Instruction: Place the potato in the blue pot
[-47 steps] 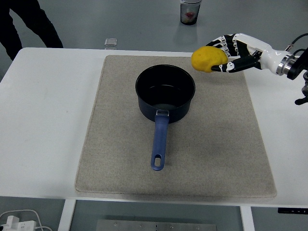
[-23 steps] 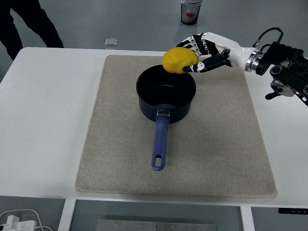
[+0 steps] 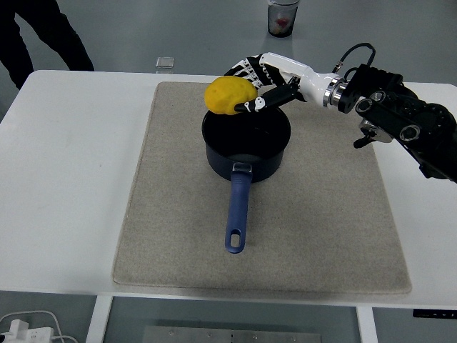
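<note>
Gripping potato (image 3: pixel 230 96) above blue pot (image 3: pixel 246 140)

Right arm (image 3: pixel 400 121) is extended in from the right edge, wrist roughly level. Right hand (image 3: pixel 260 78) is held raised, fingers (image 3: pixel 246 69) curled closed around a load; thumb apparently underneath.

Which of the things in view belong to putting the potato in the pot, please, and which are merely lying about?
Belong to the job:
- potato, held in the right hand over the pot's far rim
- blue pot, on the mat

Lying about:
- grey mat
- cup beyond the table
- small clear box
- white cable
</note>
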{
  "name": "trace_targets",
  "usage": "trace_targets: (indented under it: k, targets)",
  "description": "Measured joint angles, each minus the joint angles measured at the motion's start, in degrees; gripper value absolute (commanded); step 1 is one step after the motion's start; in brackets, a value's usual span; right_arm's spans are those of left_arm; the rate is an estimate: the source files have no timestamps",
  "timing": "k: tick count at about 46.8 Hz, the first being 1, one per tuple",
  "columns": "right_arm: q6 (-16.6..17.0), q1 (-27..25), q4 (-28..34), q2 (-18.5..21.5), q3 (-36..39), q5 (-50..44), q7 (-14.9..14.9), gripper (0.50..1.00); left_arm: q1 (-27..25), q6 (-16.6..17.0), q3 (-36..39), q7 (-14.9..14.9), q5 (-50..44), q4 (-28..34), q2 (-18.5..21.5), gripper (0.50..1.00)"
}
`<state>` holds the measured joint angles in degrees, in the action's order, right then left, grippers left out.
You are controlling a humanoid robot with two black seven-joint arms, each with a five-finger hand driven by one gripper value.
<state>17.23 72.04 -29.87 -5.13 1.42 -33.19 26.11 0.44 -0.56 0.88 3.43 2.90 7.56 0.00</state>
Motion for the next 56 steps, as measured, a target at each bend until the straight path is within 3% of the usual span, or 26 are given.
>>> trace_targets:
  k: [16,22,23,24,26,27,56]
  targets:
    - [0.16,-0.41,0.46,0.83,0.08,-0.03,0.00,0.568,-0.01,-0.02,0.00,0.00,-0.01,-0.11,0.00,0.996]
    - [-0.06,-0.60,0.56,0.98,0.09,-0.03,0.00,0.602,0.00,-0.02,0.00,0.00,-0.01,-0.05,0.00,0.996]
    - [-0.10,-0.75,0.59,1.04,0.10,-0.03,0.00,0.627,0.00,-0.02,0.00,0.00,-0.01,-0.05,0.00,0.996]
    - [-0.14,-0.89,0.60,1.11,0.13,-0.03,0.00,0.702,0.00,-0.02,0.00,0.00,-0.01,-0.08,0.00,0.996]
    - [-0.14,-1.13,0.69,1.17,0.14,0.00,0.00,0.930,0.00,-0.02,0.00,0.00,-0.01,-0.15,0.00,0.996]
    - [-0.19,-1.27,0.79,1.17,0.15,0.02,0.00,0.954,0.01,-0.02,0.00,0.00,-0.01,-0.16,0.00,0.996]
    - [-0.35,-1.64,0.92,1.08,0.58,0.15,-1.41,0.952,0.03,0.03,0.00,0.00,-0.03,-0.12,0.00,0.996]
